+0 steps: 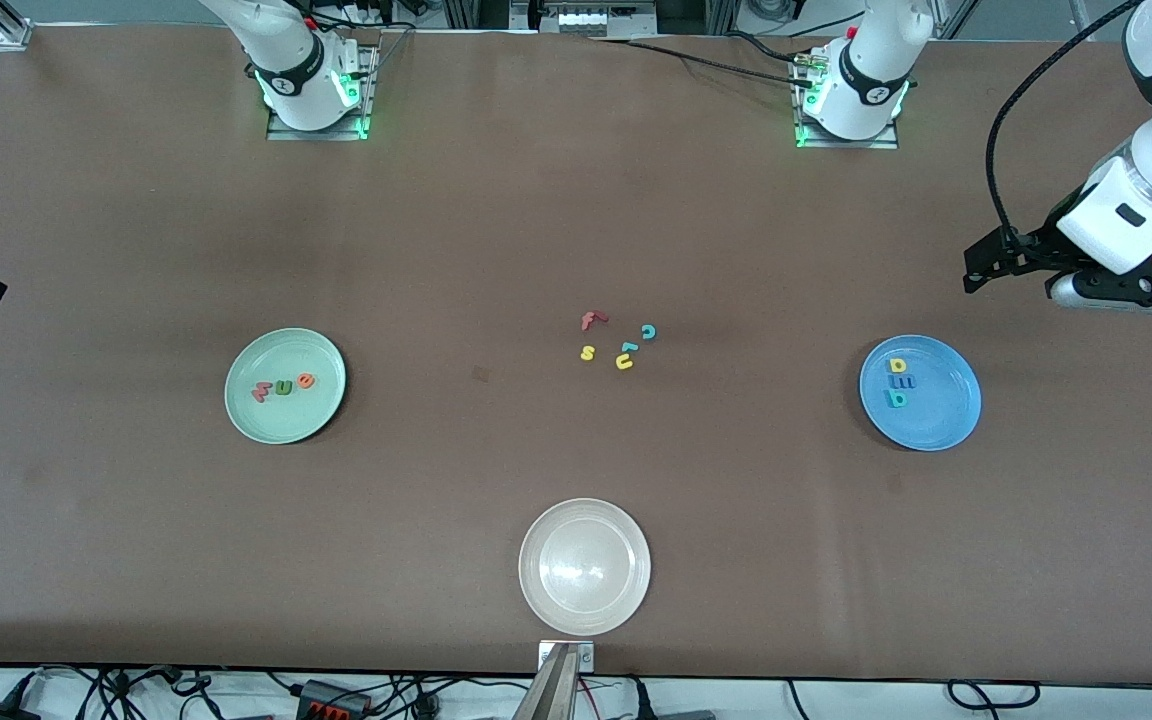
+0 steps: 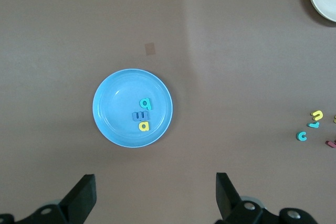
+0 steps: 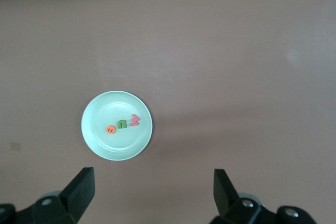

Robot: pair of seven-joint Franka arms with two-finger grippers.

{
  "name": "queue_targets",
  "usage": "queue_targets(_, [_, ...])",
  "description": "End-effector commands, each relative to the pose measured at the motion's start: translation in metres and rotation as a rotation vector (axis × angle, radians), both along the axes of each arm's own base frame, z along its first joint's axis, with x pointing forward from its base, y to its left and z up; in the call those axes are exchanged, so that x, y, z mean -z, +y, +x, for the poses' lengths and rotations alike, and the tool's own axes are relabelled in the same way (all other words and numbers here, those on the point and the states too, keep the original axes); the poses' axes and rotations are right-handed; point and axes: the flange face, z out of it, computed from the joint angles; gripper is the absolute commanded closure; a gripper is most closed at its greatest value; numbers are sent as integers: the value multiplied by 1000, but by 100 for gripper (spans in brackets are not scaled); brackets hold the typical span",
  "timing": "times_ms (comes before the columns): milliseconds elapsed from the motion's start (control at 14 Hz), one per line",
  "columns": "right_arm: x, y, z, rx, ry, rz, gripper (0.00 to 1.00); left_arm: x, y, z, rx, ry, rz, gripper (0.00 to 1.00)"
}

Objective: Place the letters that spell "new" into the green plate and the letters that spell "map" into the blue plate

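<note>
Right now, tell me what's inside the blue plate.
The blue plate holds three foam letters in a row: a teal one, a blue "m" and a yellow one. Nothing covers them; the rest of the plate is bare.

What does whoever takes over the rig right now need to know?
Left claw: open, empty, up over the blue plate.
Right claw: open, empty, up over the green plate.
Done: pink-red w, dark green n and orange e in the green plate; yellow letter, blue m and teal letter in the blue plate.
Left: nothing. Spare letters stay mid-table; beige-white plate unused.
</note>
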Motion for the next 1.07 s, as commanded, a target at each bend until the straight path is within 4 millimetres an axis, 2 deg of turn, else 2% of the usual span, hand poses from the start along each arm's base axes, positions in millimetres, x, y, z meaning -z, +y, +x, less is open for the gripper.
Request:
queue_targets(0, [-4, 5, -10, -20, 11, -9, 0, -3, -2, 2, -6, 3, -4, 0])
queue_targets(143, [8, 3, -14, -12, 53, -4, 0, -2, -2, 2, -6, 4, -3, 0])
queue_targets(500, [19, 6, -47, -19, 17, -3, 0, -4, -3, 6, -5, 0, -4, 0])
queue_targets(1000, [18, 8, -53, -36, 31, -24, 0, -4, -3, 6, -6, -2, -4, 0])
